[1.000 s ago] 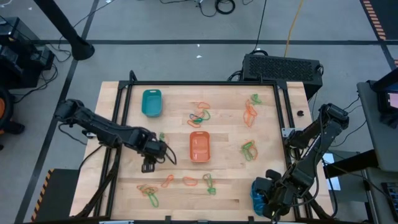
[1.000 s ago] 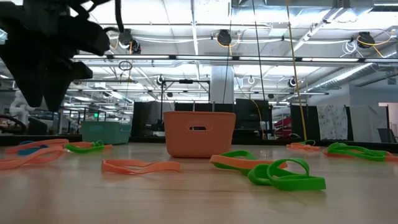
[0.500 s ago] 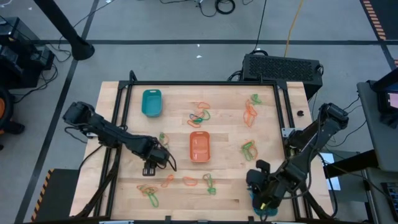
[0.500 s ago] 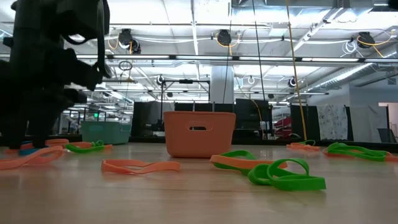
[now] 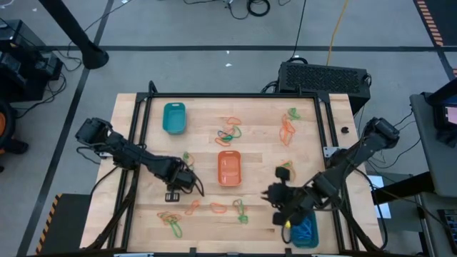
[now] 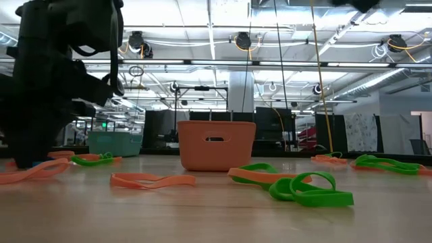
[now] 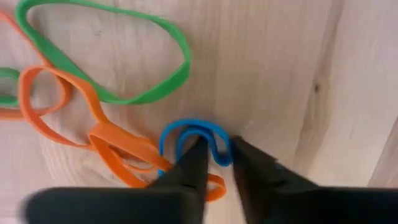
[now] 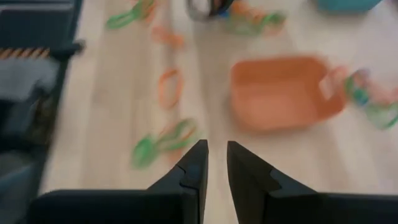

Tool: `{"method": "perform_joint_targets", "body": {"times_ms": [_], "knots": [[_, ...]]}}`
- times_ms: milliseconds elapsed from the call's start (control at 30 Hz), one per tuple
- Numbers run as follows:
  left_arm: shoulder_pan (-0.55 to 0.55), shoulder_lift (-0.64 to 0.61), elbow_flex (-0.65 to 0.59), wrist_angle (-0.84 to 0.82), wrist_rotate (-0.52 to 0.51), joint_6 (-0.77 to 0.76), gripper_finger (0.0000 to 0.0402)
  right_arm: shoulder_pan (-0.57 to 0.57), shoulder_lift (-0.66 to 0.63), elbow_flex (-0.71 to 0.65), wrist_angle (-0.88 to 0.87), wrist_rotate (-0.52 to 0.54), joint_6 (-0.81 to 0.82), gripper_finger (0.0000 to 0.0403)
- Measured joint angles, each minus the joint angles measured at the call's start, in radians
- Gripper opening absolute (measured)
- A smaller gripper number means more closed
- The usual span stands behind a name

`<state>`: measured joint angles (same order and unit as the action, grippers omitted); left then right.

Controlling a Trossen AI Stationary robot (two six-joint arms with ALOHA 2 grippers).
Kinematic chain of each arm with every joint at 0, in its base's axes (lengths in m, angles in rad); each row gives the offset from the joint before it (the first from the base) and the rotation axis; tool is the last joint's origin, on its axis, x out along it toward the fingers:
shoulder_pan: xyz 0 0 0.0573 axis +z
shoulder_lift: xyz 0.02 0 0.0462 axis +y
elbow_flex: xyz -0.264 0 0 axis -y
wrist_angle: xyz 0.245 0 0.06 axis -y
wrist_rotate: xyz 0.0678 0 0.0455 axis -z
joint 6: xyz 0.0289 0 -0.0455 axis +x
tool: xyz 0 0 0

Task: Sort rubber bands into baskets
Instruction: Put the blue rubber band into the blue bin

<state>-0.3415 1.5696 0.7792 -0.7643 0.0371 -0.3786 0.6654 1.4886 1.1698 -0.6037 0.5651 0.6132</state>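
Your left gripper (image 7: pixel 214 163) has its fingers pinched on the thin blue rubber band loop (image 7: pixel 194 129) left of the orange basket; lift straight up so the tangled orange rubber band (image 7: pixel 121 144) slips free; your right gripper (image 8: pixel 213 163), fingers nearly together and empty, hovers near the front-right teal plastic basket (image 5: pixel 305 232).

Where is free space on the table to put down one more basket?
Bare wood lies between the far teal basket and the orange basket, and between the orange basket and the bands by the right rail. The front edge is crowded: band piles, the right arm, and another teal basket.
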Motion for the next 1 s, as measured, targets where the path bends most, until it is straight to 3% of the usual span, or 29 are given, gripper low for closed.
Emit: {"method": "perform_joint_targets", "body": {"times_ms": [100, 367, 533, 833, 1000], "knots": [[0.006, 0.0, 0.006, -0.001, -0.003, 0.0, 0.0012, -0.047, 0.01, 0.0, 0.058, 0.011, -0.086, 0.0052], [0.006, -0.085, 0.048, 0.021, -0.009, 0.045, 0.0003, -0.133, 0.032, 0.0, 0.183, 0.013, -0.233, 0.0052], [0.004, -0.215, 0.057, 0.149, 0.004, 0.056, 0.0002, -0.169, 0.097, 0.0, 0.317, -0.022, -0.392, 0.0052], [-0.02, -0.337, 0.057, 0.453, 0.016, 0.159, 0.0001, -0.23, 0.25, 0.0, 0.725, -0.023, -0.72, 0.0055], [-0.021, -0.328, 0.057, 0.497, 0.019, 0.172, 0.0001, -0.233, 0.314, 0.0, 0.895, -0.04, -0.943, 0.0091]]}}
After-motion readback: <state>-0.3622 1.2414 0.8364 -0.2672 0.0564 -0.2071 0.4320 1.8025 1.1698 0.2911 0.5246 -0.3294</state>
